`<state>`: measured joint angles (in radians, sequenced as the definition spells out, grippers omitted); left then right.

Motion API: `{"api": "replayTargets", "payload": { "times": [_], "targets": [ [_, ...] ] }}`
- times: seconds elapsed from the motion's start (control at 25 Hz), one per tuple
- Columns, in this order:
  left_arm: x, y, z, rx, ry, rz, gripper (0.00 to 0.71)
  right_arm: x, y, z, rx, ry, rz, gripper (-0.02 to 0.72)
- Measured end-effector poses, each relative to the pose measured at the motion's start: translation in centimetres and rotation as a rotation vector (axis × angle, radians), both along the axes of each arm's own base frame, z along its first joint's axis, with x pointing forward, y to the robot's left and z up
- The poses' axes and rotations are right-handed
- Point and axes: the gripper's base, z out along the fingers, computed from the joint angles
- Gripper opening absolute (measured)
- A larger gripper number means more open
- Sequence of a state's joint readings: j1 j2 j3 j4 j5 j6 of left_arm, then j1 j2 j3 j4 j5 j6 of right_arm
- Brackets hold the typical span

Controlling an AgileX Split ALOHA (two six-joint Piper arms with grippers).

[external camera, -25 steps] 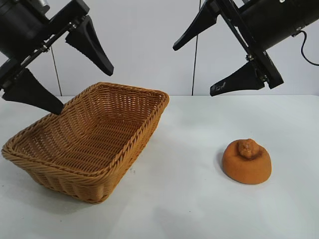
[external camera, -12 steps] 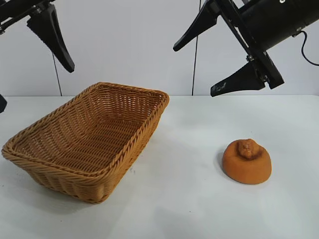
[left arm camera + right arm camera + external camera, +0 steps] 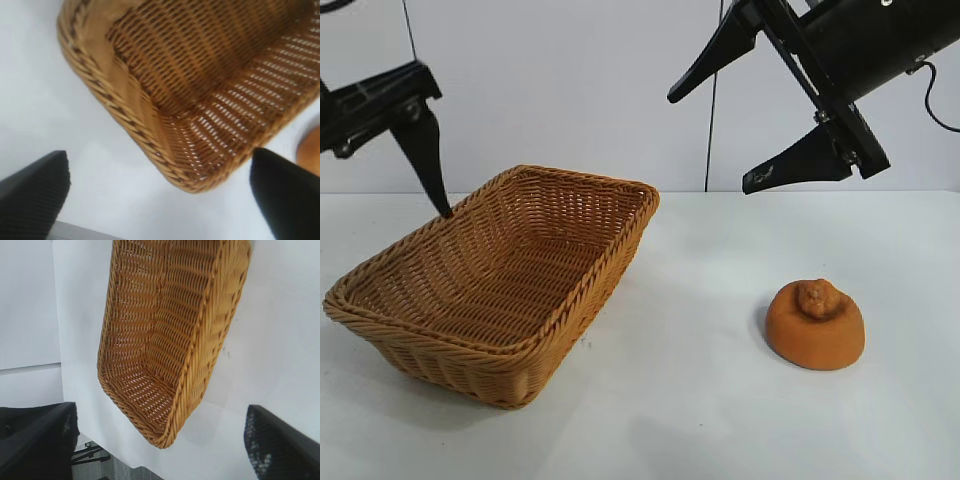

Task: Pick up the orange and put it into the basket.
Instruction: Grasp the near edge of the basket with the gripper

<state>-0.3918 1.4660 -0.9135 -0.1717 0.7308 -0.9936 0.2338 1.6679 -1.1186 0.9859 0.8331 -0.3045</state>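
The orange (image 3: 815, 325), a dull orange-brown dome with a wrinkled knob on top, sits on the white table at the right. The woven wicker basket (image 3: 582, 280) stands at the left, with nothing in it. My right gripper (image 3: 708, 143) is open, high above the table between the basket and the orange, and touches neither. My left gripper (image 3: 160, 200) is open above the basket's near left end. Only one of its fingers (image 3: 428, 160) shows in the exterior view, pointing down near the rim. The left wrist view shows a basket corner (image 3: 190, 175) and a sliver of the orange (image 3: 311, 150).
The white table (image 3: 690, 400) spreads between the basket and the orange. The right wrist view shows the basket (image 3: 200, 340) from above, the table's edge and dark floor (image 3: 100, 460) beyond it. A white wall stands behind.
My left gripper has swung to the left and turned. One finger has left the view and the other now points down. The right arm, the orange and the basket have not moved.
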Motion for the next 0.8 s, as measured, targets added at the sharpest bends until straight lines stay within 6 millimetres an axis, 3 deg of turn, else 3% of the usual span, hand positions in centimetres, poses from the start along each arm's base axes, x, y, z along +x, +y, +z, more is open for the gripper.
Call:
{"api": "replayTargets", "payload": {
  "times": [0.36, 0.8],
  "targets": [
    [0.8, -0.1, -1.2, -0.042, -0.049, 0.094, 0.693, 0.0, 0.0, 0.0, 0.000, 0.000, 0.000, 0.620],
    [3.8, -1.1, -8.8, -0.009, 0.036, 0.178, 0.693, 0.0, 0.0, 0.0, 0.000, 0.000, 0.000, 0.620]
  ]
}}
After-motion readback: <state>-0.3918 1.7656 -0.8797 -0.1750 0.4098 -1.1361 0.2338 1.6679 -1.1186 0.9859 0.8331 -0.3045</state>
